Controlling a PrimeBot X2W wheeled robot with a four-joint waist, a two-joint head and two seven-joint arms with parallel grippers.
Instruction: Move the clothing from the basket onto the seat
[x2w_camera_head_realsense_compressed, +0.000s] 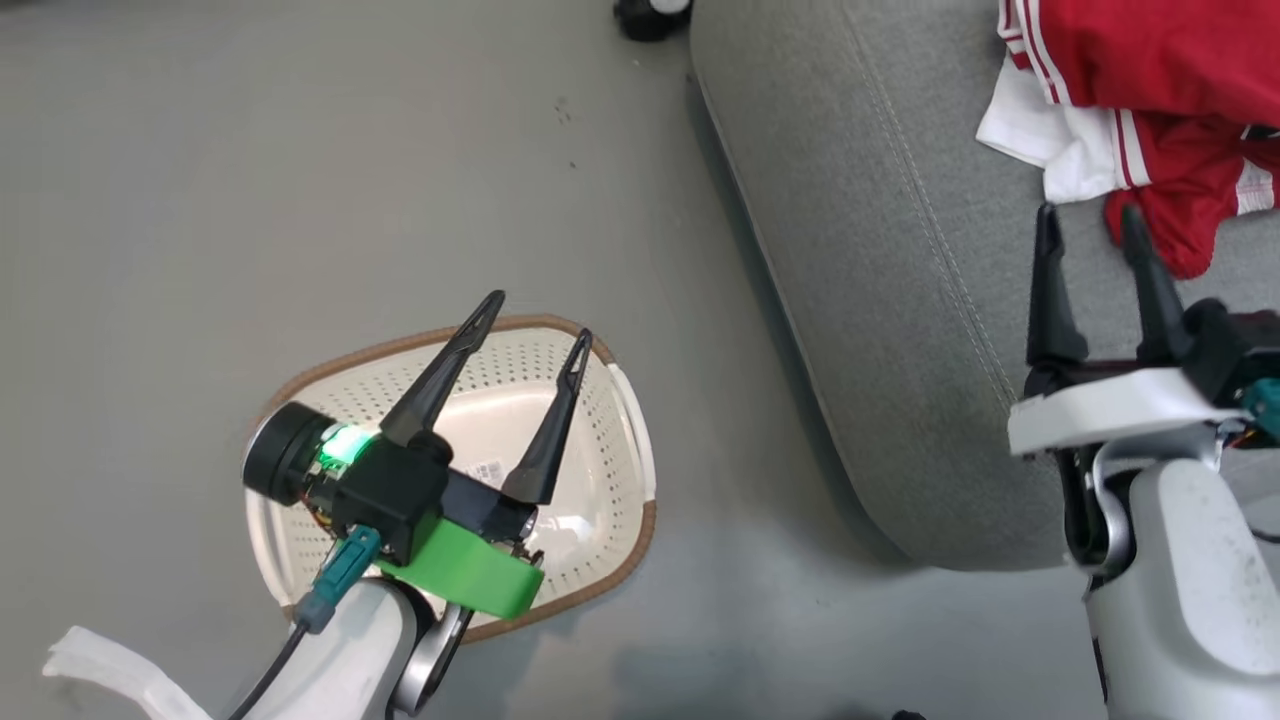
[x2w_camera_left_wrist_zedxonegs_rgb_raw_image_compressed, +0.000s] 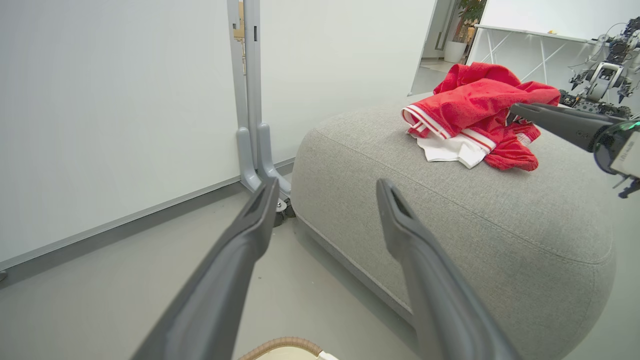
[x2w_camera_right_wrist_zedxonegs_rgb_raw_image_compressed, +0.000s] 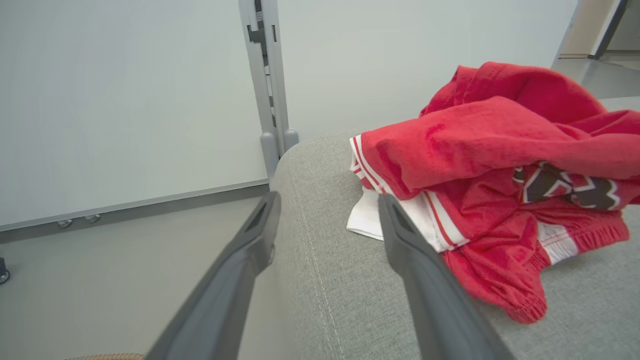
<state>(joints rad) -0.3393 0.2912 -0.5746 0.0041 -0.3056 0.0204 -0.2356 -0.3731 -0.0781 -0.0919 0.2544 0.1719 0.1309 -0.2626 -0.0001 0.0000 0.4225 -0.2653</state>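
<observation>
Clothing (x2w_camera_head_realsense_compressed: 1150, 90) lies heaped on the seat (x2w_camera_head_realsense_compressed: 880, 300), red with white panels; the right wrist view adds dark lettering on one fold. The head view gives the basket (x2w_camera_head_realsense_compressed: 620, 470) on the floor beside the seat, its pale bottom exposed. Left gripper (x2w_camera_head_realsense_compressed: 540, 315) hangs above the basket, fingers spread wide, holding nothing. Right gripper (x2w_camera_head_realsense_compressed: 1088, 212) — likewise spread and unladen — stands over the seat, fingertips at the clothing's near edge; contact cannot be determined.

Red-white clothing (x2w_camera_head_realsense_compressed: 1150, 60) crumpled in heap on grey seat (x2w_camera_head_realsense_compressed: 900, 300); cream perforated basket (x2w_camera_head_realsense_compressed: 615, 470) upright on floor, near seat.
</observation>
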